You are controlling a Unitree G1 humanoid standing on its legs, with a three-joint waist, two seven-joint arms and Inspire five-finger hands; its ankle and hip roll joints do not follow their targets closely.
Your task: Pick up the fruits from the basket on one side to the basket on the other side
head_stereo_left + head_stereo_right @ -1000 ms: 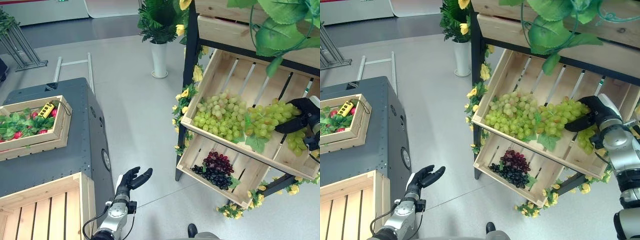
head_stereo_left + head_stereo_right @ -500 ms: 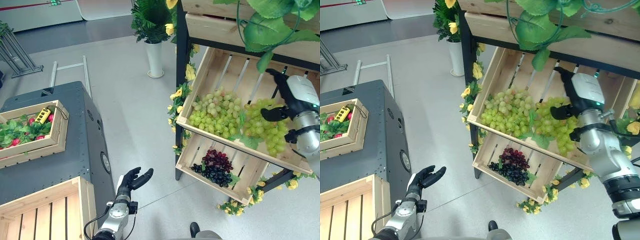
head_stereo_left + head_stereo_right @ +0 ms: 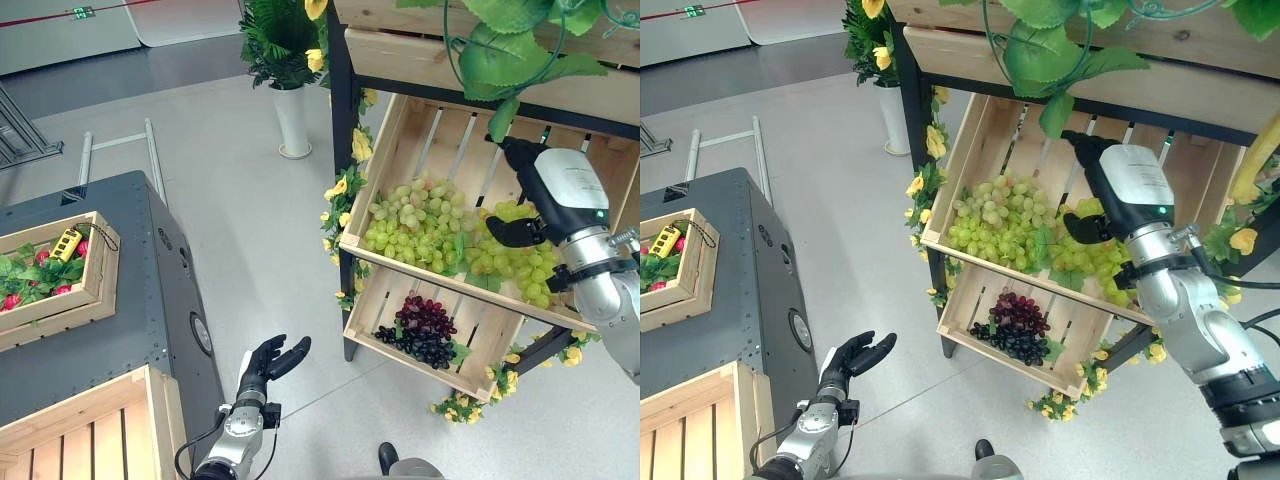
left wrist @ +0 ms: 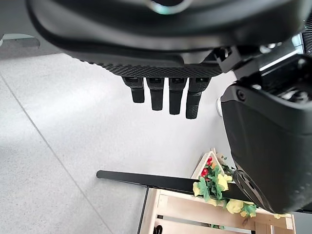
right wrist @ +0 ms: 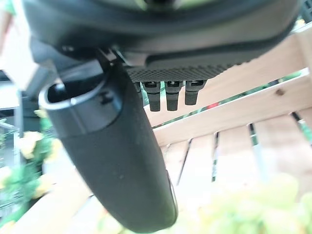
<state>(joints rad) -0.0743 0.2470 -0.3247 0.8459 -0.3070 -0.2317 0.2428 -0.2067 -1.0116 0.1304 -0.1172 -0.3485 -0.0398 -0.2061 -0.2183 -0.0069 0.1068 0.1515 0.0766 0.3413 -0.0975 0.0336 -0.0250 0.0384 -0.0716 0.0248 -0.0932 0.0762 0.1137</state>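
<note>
Green grapes [image 3: 420, 220] fill the upper crate [image 3: 400, 150]; dark grapes [image 3: 420, 330] lie below. Right robot hand [image 3: 1095, 190] hovers open above them. Left robot hand [image 3: 268, 358] hangs open.

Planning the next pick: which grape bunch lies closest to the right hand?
The green bunch at the upper crate's right end, just below the right hand; the dark grapes lie lower.

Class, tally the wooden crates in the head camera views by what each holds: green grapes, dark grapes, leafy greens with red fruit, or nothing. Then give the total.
Green grapes crate: 1
Dark grapes crate: 1
Greens and red fruit crate: 1
Empty crate: 1
Total: 4
</note>
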